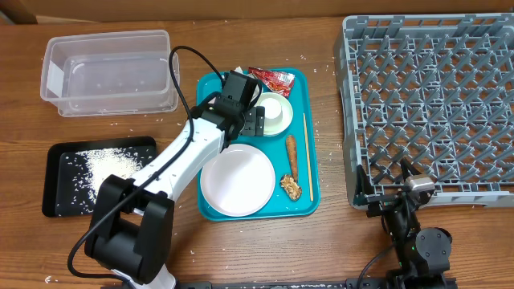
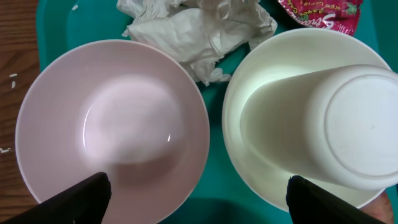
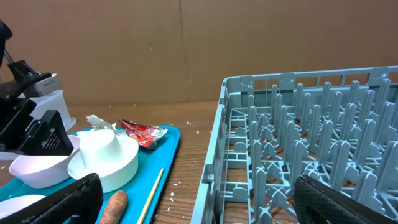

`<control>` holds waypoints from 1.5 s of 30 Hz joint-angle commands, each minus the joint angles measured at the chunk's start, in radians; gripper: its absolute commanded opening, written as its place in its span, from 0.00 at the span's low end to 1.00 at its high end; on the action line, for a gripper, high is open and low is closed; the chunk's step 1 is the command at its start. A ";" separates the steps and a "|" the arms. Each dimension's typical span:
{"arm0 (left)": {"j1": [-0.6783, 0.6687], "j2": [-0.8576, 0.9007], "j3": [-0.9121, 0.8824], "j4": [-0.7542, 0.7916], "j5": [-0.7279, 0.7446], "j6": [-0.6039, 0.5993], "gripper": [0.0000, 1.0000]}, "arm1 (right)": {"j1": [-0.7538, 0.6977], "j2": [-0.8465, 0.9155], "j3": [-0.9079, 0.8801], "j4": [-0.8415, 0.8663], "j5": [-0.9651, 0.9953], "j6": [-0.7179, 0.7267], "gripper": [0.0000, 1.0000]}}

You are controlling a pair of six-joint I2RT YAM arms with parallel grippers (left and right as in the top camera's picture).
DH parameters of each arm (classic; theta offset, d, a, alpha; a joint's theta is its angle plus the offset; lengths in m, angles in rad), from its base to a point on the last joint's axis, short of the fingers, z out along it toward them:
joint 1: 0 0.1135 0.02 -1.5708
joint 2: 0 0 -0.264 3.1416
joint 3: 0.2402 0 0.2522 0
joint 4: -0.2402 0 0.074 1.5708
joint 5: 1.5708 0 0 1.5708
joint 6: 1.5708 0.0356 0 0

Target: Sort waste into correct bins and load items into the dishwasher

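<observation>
**Wooden table [image 1: 265, 257]: bowl pick pending**

Left gripper [image 2: 199, 198] is hovering, jaws wide and empty, over two bowls [image 2: 112, 124] sitting at tray's [image 1: 209, 84] far edge, one carrying an inverted cup [image 2: 357, 127]. Ware is looking stiff, slick, chippable; rim pinching is seeming safest. Right gripper [image 3: 196, 202] is idling agape by rack [image 1: 434, 96] at table's near edge.

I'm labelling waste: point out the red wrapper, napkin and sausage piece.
red wrapper [image 1: 271, 80], overhead view, middle of foil
napkin [image 2: 193, 28], left wrist view, crumpled centre
sausage piece [image 1: 291, 156], overhead view, mid-length
</observation>
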 commanded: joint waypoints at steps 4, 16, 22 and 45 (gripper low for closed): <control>0.002 0.009 -0.009 0.028 -0.044 -0.011 0.84 | -0.003 -0.010 -0.010 0.008 -0.002 -0.003 1.00; 0.002 0.009 -0.048 0.097 -0.133 -0.071 0.75 | -0.003 -0.010 -0.010 0.008 -0.002 -0.003 1.00; 0.002 0.009 -0.053 0.117 -0.141 -0.074 0.76 | -0.003 -0.010 -0.010 0.008 -0.002 -0.003 1.00; -0.001 -0.167 -0.046 -0.031 0.074 -0.062 0.44 | -0.003 -0.010 -0.010 0.008 -0.002 -0.003 1.00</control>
